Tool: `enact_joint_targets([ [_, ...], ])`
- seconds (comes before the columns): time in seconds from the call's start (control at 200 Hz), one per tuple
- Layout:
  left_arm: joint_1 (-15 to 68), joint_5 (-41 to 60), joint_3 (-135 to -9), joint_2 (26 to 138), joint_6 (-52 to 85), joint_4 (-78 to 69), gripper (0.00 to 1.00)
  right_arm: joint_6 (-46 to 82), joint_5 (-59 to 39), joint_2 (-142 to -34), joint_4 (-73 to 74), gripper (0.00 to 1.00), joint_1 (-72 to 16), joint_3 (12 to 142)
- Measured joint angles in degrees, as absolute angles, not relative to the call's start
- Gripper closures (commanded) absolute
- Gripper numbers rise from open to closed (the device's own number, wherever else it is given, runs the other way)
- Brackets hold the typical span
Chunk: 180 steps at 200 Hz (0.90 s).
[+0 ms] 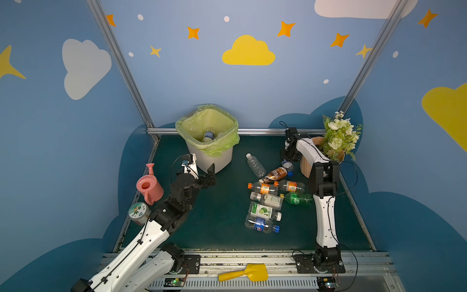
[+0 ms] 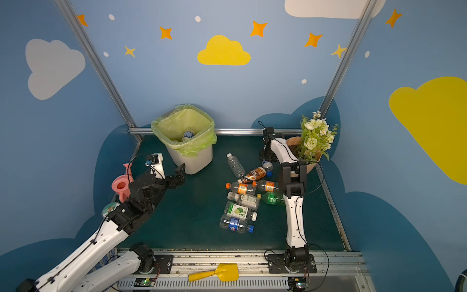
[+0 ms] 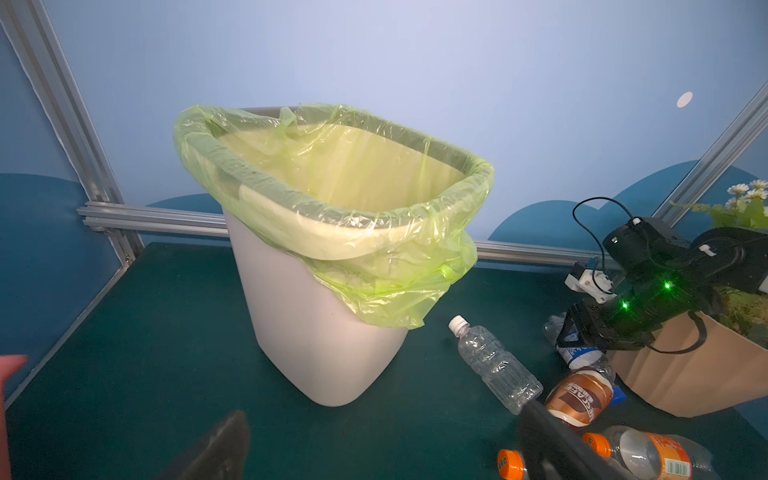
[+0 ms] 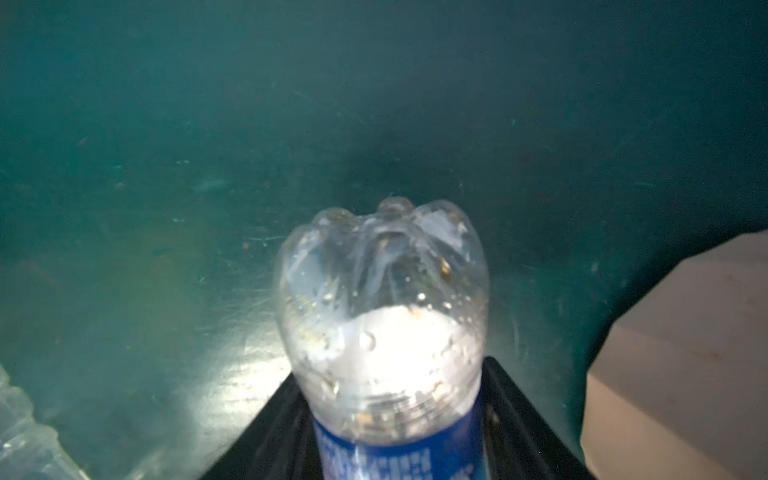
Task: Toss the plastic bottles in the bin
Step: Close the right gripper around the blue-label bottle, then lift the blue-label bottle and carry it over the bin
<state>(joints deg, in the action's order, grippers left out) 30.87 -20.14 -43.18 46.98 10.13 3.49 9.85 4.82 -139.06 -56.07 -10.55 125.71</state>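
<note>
The white bin [image 1: 214, 159] with its yellow-green bag stands at the back of the mat, and a plastic bottle [image 1: 208, 135] lies inside it. My right gripper [image 1: 286, 158] points down beside the flowerpot, shut on a clear blue-labelled bottle [image 4: 382, 291] with a finger against each side. Several more bottles lie in a cluster on the mat: a clear one [image 1: 255, 165], a brown one [image 1: 274, 175], two with orange caps [image 1: 262, 187], a green one [image 1: 298, 198] and a blue-capped one [image 1: 261, 225]. My left gripper [image 1: 211, 174] hangs open and empty by the bin's near corner [image 3: 307, 332].
A tan flowerpot [image 1: 307, 166] with flowers stands right next to the right gripper. A pink watering can [image 1: 149, 187] and a round tin [image 1: 137, 212] sit at the mat's left edge. A yellow shovel [image 1: 243, 273] lies on the front rail.
</note>
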Motion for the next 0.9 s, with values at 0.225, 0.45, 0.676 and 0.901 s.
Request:
enact_joint_targets([
  [0.225, 30.7, -20.5, -43.2, 46.5, 10.3, 3.8, 0.0, 7.0, 4.8, -139.5, -56.8, 0.53, -10.5, 126.7],
  [0.45, 30.6, -21.5, -42.9, 45.5, 11.3, 4.2, 0.0, 5.7, 2.8, -139.0, -56.1, 0.55, -10.3, 126.2],
  [0.676, 30.5, -22.7, -41.1, 43.6, 12.4, 5.2, 0.0, 5.7, 1.1, -132.2, -53.7, 0.54, -10.2, 122.0],
  [0.901, 30.4, -24.0, -39.8, 42.9, 13.9, 6.2, 0.0, 6.1, -1.2, -120.5, -48.9, 0.54, -10.1, 118.6],
])
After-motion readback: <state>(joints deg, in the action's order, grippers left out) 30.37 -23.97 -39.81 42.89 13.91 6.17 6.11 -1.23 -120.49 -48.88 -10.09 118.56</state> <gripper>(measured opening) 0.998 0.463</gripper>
